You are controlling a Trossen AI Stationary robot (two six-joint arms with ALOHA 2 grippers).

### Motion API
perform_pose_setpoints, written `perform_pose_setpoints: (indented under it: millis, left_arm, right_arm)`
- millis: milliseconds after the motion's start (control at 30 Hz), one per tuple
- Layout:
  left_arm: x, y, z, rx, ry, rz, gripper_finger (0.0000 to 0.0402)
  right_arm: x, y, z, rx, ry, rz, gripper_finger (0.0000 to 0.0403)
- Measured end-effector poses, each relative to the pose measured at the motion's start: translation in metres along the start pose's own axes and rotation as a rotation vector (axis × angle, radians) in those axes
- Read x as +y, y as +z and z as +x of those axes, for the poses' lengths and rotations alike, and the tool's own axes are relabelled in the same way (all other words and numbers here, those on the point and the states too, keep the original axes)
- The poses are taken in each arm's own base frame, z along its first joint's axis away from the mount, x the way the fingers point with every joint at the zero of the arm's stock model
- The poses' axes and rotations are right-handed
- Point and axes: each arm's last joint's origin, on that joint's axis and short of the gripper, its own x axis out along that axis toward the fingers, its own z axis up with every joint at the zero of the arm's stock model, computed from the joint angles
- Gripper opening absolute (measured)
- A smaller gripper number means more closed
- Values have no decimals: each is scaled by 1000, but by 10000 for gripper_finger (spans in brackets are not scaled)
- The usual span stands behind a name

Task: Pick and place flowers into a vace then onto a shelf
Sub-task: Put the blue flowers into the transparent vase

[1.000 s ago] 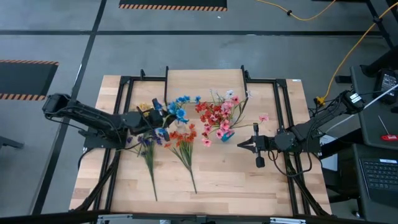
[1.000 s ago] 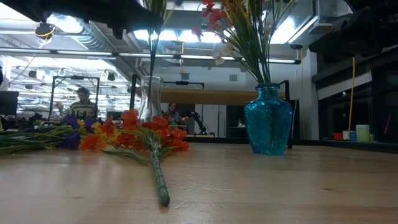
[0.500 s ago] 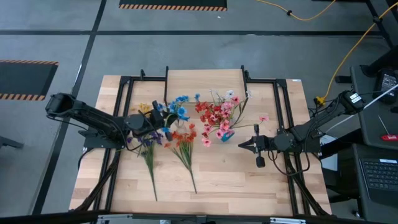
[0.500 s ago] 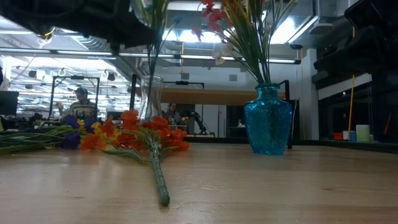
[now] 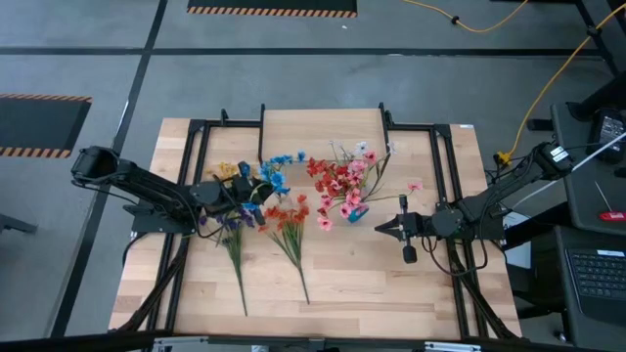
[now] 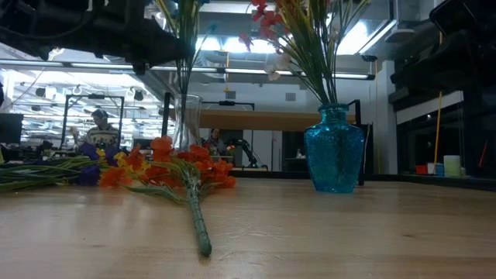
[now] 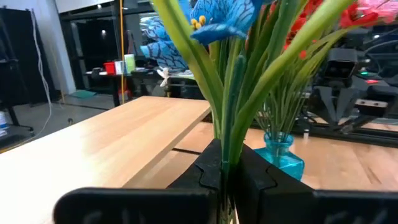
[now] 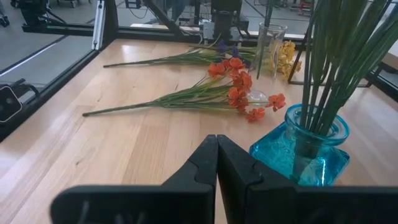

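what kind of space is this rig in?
Most likely an industrial robotics lab or workshop. Bare concrete floor with hazard-striped markings, exposed ceiling ducts and strip lights, a yellow cable trailing across the floor, and a person at a workbench behind the table.

Even bright overhead light, ceiling glare in low view, wrist cams' close fg blurred, soft shadows

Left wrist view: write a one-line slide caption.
Left gripper shut on blue flower spray, its stems upright, with the blue glass vase beyond.
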Motion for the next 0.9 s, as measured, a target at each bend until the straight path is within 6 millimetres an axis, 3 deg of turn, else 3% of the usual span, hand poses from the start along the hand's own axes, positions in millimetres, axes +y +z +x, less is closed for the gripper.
perform_pose_setpoints:
  millis: [433,900]
  left_arm:
    - [7,-3,3,22,85,-1,45]
    - [11,-14,3,123,100,-40,140]
  right_arm:
    - [0,0,0,1,1,0,14]
    - [0,0,0,1,1,3,14]
